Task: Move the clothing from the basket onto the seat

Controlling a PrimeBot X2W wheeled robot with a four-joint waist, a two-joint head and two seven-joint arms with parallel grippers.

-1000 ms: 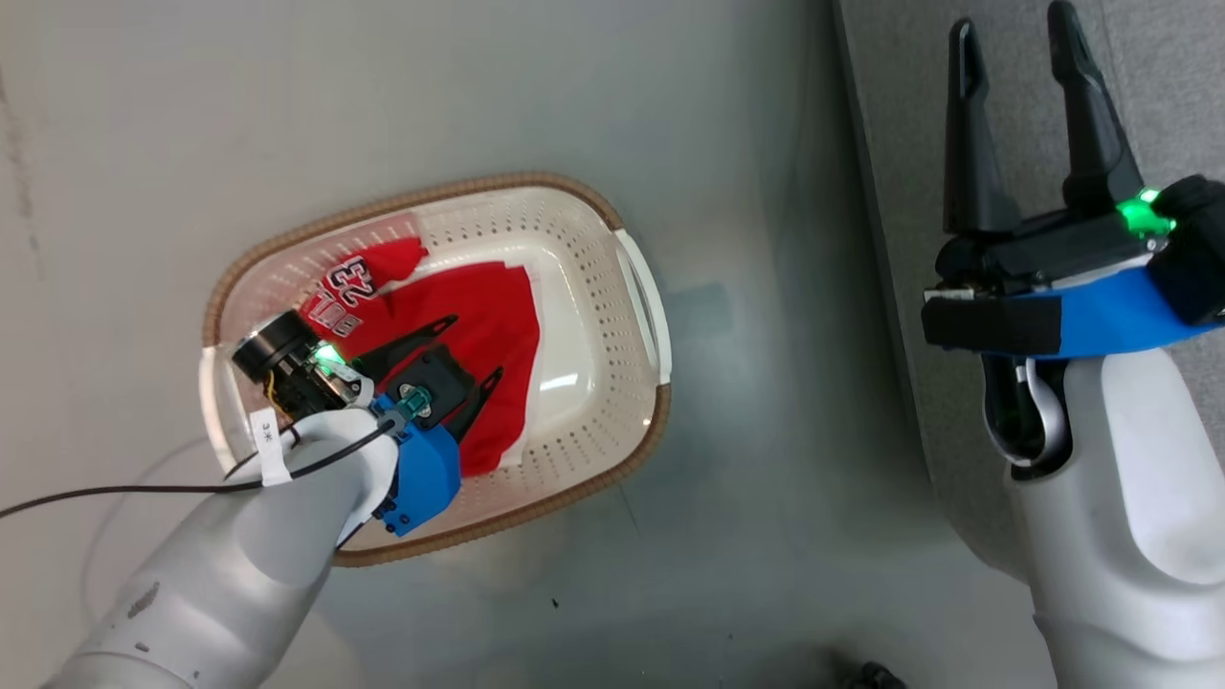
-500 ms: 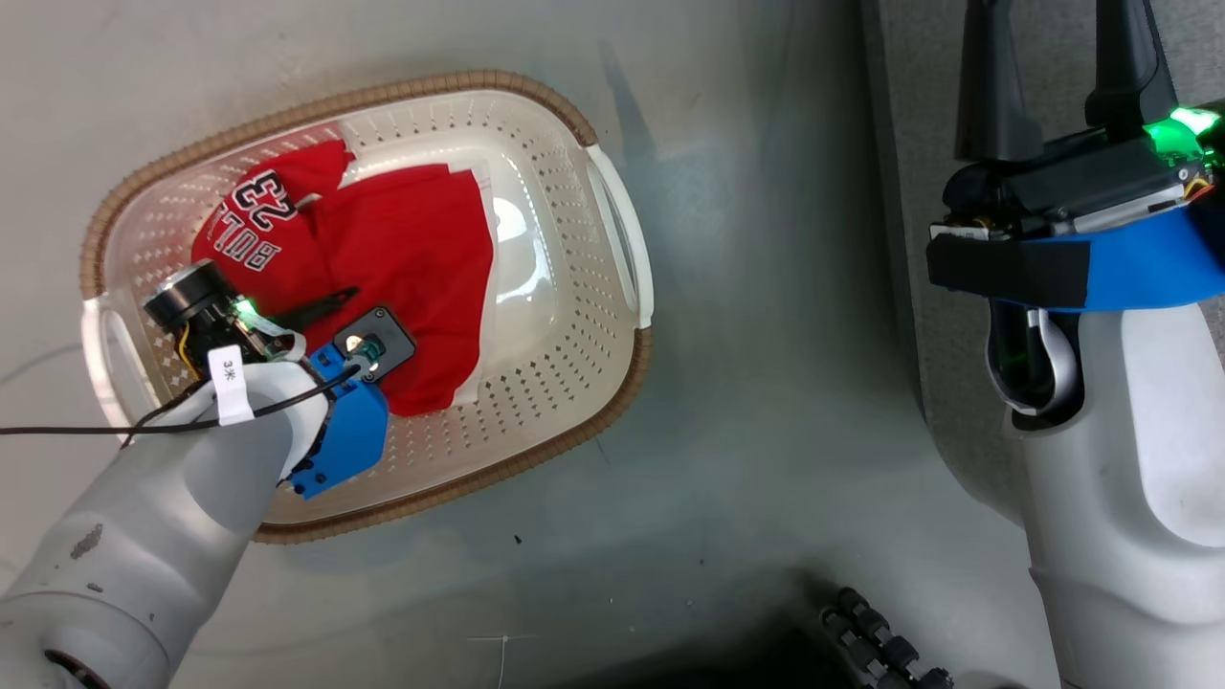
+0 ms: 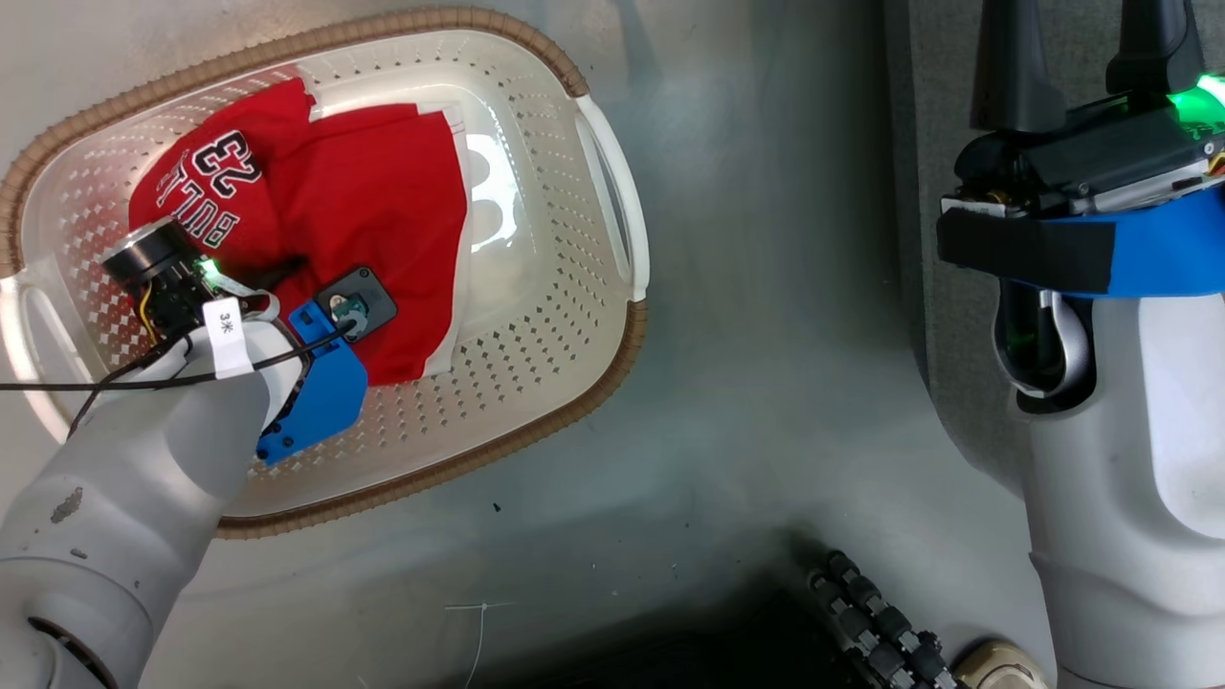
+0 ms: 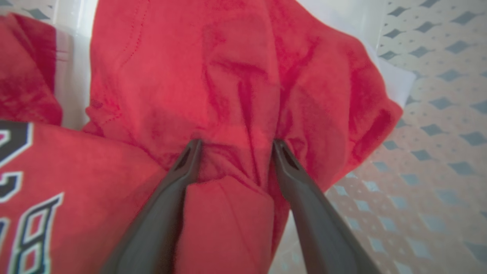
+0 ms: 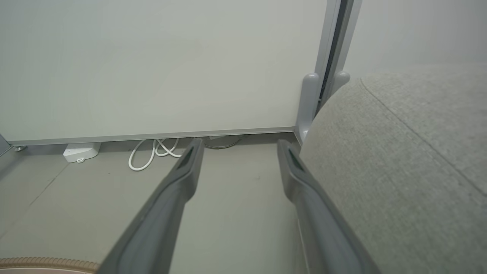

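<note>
The cream perforated basket [image 3: 536,316] stands on the grey floor at the upper left of the head view. Inside lies the clothing: a plain red garment [image 3: 383,201] and a red jersey [image 3: 206,182] printed with "23". My left gripper [image 3: 306,277] points down into the basket. In the left wrist view it [image 4: 236,146] is open, its tips pressed into the plain red garment [image 4: 236,76] with a ridge of cloth between them, and the jersey [image 4: 76,182] lies to the left. My right gripper [image 3: 1081,38] is open and empty above the grey seat's [image 3: 933,124] edge.
The right wrist view has the seat [image 5: 399,160] on the right, a pale wall ahead, a white cable [image 5: 152,152] and a white adapter [image 5: 81,151] on the floor, and the basket rim [image 5: 38,262] low left. A black cable [image 3: 57,386] trails from my left wrist.
The head camera has moved, so the whole picture has shifted. My left gripper has sunk deeper into the basket onto the red garment; its fingers, plain before, now sit under the wrist.
</note>
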